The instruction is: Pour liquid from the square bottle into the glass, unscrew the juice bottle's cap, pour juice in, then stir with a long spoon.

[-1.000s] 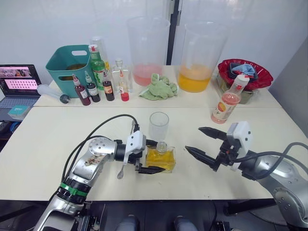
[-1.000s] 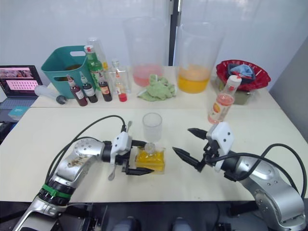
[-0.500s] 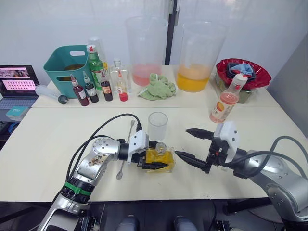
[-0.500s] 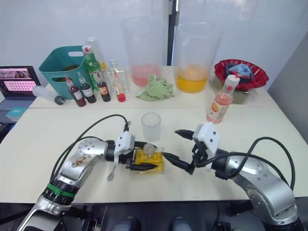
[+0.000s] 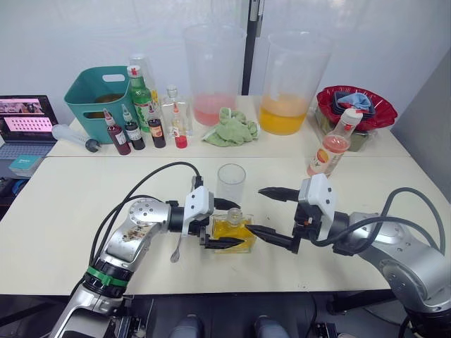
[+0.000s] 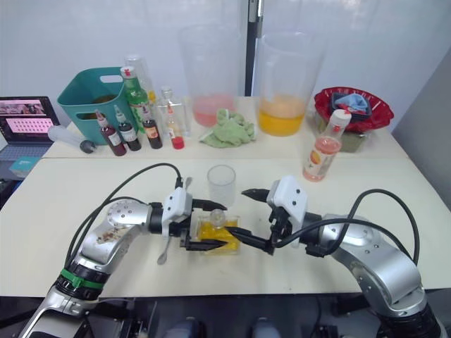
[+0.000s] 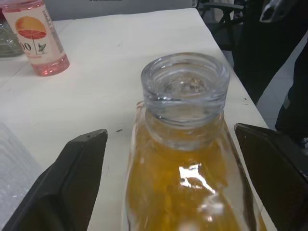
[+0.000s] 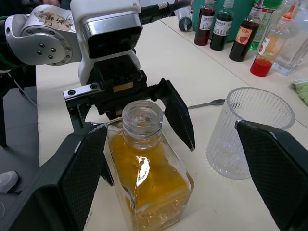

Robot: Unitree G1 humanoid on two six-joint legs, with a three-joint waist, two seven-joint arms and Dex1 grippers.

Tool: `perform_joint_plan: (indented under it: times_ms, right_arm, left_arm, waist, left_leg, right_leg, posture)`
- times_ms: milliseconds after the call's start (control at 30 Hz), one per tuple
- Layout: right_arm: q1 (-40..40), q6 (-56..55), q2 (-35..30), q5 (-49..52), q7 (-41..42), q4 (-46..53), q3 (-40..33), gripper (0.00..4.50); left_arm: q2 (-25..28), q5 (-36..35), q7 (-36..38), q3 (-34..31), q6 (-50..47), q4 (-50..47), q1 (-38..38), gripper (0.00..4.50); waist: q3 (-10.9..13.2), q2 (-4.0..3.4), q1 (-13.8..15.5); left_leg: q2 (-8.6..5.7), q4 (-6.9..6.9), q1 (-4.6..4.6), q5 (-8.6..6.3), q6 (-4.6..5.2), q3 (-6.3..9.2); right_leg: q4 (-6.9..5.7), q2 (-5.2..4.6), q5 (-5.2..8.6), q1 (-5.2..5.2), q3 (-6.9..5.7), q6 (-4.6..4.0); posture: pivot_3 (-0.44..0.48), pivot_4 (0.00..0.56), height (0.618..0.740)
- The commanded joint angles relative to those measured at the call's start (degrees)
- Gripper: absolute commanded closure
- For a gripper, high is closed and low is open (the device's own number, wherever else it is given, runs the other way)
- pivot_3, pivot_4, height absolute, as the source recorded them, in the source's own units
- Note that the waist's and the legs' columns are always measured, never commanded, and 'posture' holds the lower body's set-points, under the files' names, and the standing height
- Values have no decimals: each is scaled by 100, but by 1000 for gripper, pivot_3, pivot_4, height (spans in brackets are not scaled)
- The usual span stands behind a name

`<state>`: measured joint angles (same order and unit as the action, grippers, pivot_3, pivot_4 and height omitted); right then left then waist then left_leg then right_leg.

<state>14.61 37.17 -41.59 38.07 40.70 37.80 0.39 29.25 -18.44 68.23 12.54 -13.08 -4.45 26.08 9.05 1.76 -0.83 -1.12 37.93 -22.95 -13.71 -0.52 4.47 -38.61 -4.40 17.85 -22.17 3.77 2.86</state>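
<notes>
The square bottle (image 5: 232,231) with yellow contents stands on the table near the front, with no stopper in its neck. My left gripper (image 5: 227,224) is open, one finger on each side of the bottle (image 7: 185,163) with gaps between. My right gripper (image 5: 262,213) is open just right of the bottle (image 8: 144,178), its lower fingertip close to the bottle's side. The empty glass (image 5: 231,184) stands right behind the bottle. The juice bottle (image 5: 334,150), with its white cap (image 5: 354,115) on, stands at the right. The long spoon (image 5: 176,248) lies under my left wrist.
Two huge clear pitchers (image 5: 214,74) (image 5: 292,81) stand at the back, with a green cloth (image 5: 232,128) between them. A teal basket (image 5: 99,91), a tall green bottle (image 5: 141,95) and small dark bottles (image 5: 134,134) are at the back left. A red bowl (image 5: 356,105) is at the back right.
My right gripper has moved left across the table, up to the square bottle's right side. My left gripper has stayed around the bottle.
</notes>
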Motion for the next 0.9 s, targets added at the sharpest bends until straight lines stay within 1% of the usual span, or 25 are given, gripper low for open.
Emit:
perform_joint_plan:
  times_ms: [33,167,367,400,433,500,533,667,900]
  right_arm:
    - [82,0,-1,40,19,90,-74,0]
    - [96,0,4,33,36,74,-75,0]
    - [141,43,0,55,27,76,-84,0]
    - [153,55,-4,63,28,78,-85,0]
    - [166,68,-7,68,28,79,-85,0]
    - [202,95,-22,68,40,80,-75,0]
    - [226,111,-33,62,51,82,-61,0]
    - [386,216,-5,44,69,89,46,0]
    - [720,253,148,-159,147,-52,568,0]
  left_arm:
    - [71,-84,29,-82,88,-261,-58,39]
    - [109,-36,46,-52,177,-237,-123,39]
    - [32,-2,46,18,245,-201,-138,39]
    - [19,-4,43,17,253,-185,-133,599]
    - [14,-11,47,16,257,-171,-129,858]
    - [6,-16,62,22,272,-140,-127,1563]
    - [6,-12,73,32,281,-127,-133,1745]
    - [2,18,79,64,298,-109,-156,1742]
    - [29,77,78,89,353,-63,-186,1742]
  waist:
    - [0,0,1]
    - [0,0,0]
    - [0,0,1]
    - [0,0,1]
    - [0,0,1]
    - [0,0,1]
    - [0,0,1]
    - [0,0,1]
    - [0,0,1]
  left_leg:
    - [0,0,0,0,0,0]
    - [0,0,0,0,0,0]
    - [0,0,-1,0,0,0]
    - [1,0,0,0,0,0]
    - [1,0,-1,0,0,0]
    - [0,0,0,0,0,0]
    - [1,0,0,0,0,0]
    - [0,0,0,0,0,0]
    - [0,0,0,0,0,1]
  right_leg:
    - [0,0,0,0,0,0]
    - [0,-1,0,0,0,0]
    - [0,-1,0,0,0,0]
    - [0,-1,0,0,0,0]
    - [0,-1,0,0,0,0]
    - [0,-1,0,0,0,0]
    - [0,-1,0,0,0,0]
    - [0,-1,0,0,0,0]
    - [0,-1,0,0,0,0]
  posture:
    - [0,150,740]
    - [0,150,740]
    - [0,150,740]
    - [0,150,740]
    - [0,150,740]
    - [0,150,740]
    - [0,150,740]
    - [0,150,740]
    - [0,150,740]
